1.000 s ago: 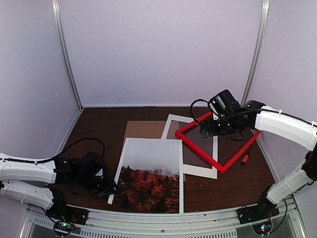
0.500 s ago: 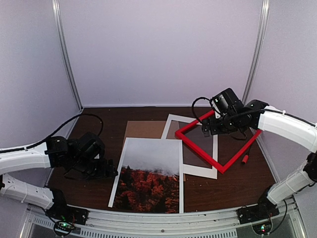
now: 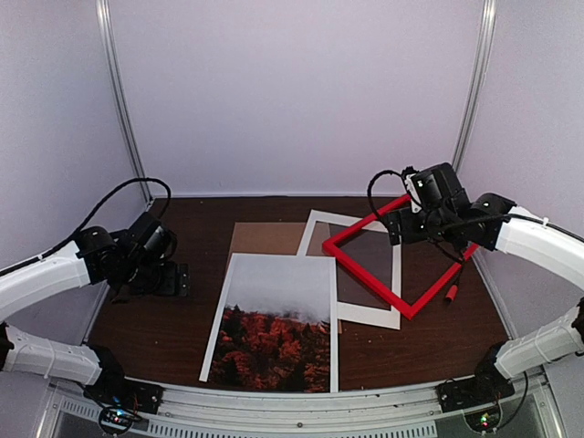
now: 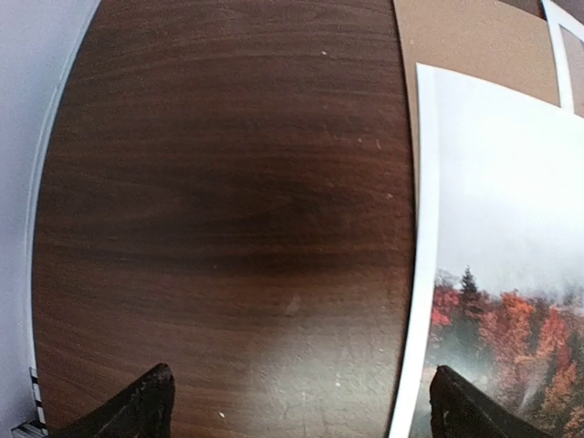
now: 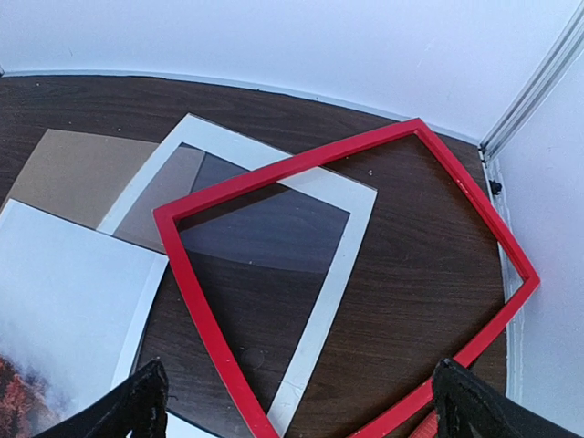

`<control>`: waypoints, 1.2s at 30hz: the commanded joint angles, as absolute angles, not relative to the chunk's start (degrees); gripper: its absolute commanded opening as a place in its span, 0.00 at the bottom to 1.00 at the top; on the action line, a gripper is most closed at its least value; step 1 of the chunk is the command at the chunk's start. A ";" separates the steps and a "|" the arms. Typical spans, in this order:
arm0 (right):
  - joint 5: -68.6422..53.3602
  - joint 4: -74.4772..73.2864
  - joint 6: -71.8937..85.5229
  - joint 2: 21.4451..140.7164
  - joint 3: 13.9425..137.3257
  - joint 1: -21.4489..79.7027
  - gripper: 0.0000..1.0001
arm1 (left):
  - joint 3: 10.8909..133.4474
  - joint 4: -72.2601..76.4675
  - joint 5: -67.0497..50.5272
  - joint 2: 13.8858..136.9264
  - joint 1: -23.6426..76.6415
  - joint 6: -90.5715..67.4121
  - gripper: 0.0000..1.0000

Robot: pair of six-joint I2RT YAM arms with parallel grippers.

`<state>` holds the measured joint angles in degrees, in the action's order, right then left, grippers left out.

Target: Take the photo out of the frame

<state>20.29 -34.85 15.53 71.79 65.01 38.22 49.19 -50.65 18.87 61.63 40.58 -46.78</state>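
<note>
Since a second ago my left tool [image 4: 304,412] has pulled left off the photo [image 3: 274,319] and spread wide, empty over the desk [image 4: 228,228]. The photo lies flat nearest me, out of the frame [image 5: 292,172] beyond. Light, floppy paper, I judge: pinch its white border, gently. My right tool [image 5: 306,411] hangs wide, empty, above the frame.

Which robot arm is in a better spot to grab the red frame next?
Right. The right gripper, open, hovers over the frame; the left gripper is over bare table beside the photo.
</note>
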 commanded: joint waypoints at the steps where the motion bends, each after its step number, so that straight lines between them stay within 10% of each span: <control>1: 26.29 -28.10 7.79 69.05 61.28 37.95 1.00 | 50.93 -46.19 25.28 63.19 36.41 -37.59 0.98; 23: 29.45 -13.59 3.06 66.01 50.72 21.68 1.00 | 37.68 -10.59 49.52 66.34 21.74 -17.23 0.98; 36: 19.00 17.00 -3.78 68.13 31.36 11.53 1.00 | 27.43 21.05 33.26 74.77 12.58 -4.04 0.96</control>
<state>22.09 1.98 0.12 67.85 36.49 12.71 29.15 7.09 38.70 71.90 14.48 -8.40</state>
